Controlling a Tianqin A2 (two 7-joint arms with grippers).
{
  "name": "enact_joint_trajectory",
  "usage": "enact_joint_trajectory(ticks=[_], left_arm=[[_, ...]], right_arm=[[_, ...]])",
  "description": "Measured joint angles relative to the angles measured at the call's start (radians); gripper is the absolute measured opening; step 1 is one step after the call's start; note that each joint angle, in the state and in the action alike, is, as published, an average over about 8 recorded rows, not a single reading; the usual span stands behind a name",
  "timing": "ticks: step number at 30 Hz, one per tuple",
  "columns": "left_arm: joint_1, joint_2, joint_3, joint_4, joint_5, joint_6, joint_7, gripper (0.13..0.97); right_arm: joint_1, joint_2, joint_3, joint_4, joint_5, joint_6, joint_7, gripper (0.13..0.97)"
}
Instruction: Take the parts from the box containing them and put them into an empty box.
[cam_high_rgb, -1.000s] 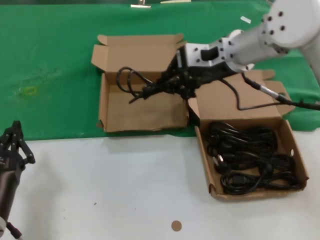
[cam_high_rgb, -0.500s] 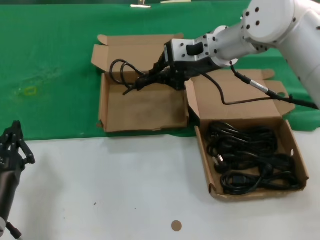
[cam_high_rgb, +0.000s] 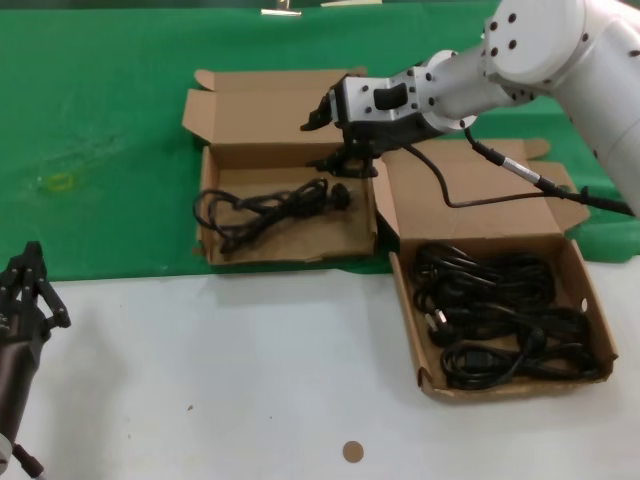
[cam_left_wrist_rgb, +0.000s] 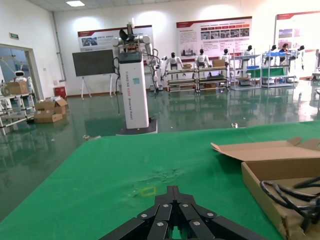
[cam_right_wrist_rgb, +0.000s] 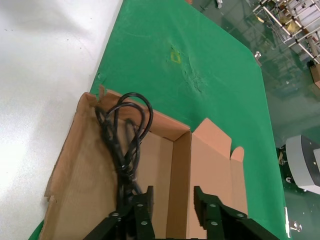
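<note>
The box containing them (cam_high_rgb: 406, 300) sits at the right, and several coiled black cables (cam_high_rgb: 500, 318) lie in it. To its left is the other cardboard box (cam_high_rgb: 300, 238), lid open, with one black cable (cam_high_rgb: 262, 206) lying loose on its floor. My right gripper (cam_high_rgb: 322, 142) hovers open over this box's back right corner, holding nothing. The right wrist view shows the same gripper (cam_right_wrist_rgb: 172, 193) open above the cable (cam_right_wrist_rgb: 122, 145) and the box (cam_right_wrist_rgb: 82, 167). My left gripper (cam_high_rgb: 30, 276) is parked at the near left, shut (cam_left_wrist_rgb: 173, 190).
The left box lies on a green cloth (cam_high_rgb: 100, 130) that meets the white table (cam_high_rgb: 250, 380) near its front edge. A small brown disc (cam_high_rgb: 352, 451) lies on the white table. The right arm's black hose (cam_high_rgb: 480, 206) hangs over the right box's lid.
My right gripper carried a cable over the left box, then opened. The cable dropped from the fingers and now lies flat in that box. The left arm stayed still.
</note>
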Motion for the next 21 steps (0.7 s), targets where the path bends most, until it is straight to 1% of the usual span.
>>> enact_joint_trajectory(ticks=[2,10,11,14,19,20,21], left_arm=[[0.000,0.000,0.000,0.000,0.000,0.000,0.000,0.144],[0.000,0.000,0.000,0.000,0.000,0.000,0.000,0.144],[0.000,0.000,0.000,0.000,0.000,0.000,0.000,0.144],[0.000,0.000,0.000,0.000,0.000,0.000,0.000,0.144],[0.000,0.000,0.000,0.000,0.000,0.000,0.000,0.173],[0.000,0.000,0.000,0.000,0.000,0.000,0.000,0.178],[0.000,0.000,0.000,0.000,0.000,0.000,0.000,0.184]], right_arm=[[0.001,-0.001,0.000,-0.003,0.001,0.001,-0.002,0.265],[0.001,-0.001,0.000,-0.006,0.002,0.002,-0.003,0.413],[0.000,-0.001,0.001,-0.005,0.003,0.004,-0.003,0.413],[-0.013,-0.001,0.007,0.004,0.009,0.013,-0.002,0.493],[-0.064,0.002,0.032,0.040,0.035,0.051,0.005,0.627],[-0.078,0.003,0.039,0.050,0.041,0.061,0.007,0.627],[-0.093,0.004,0.046,0.060,0.049,0.072,0.009,0.650]])
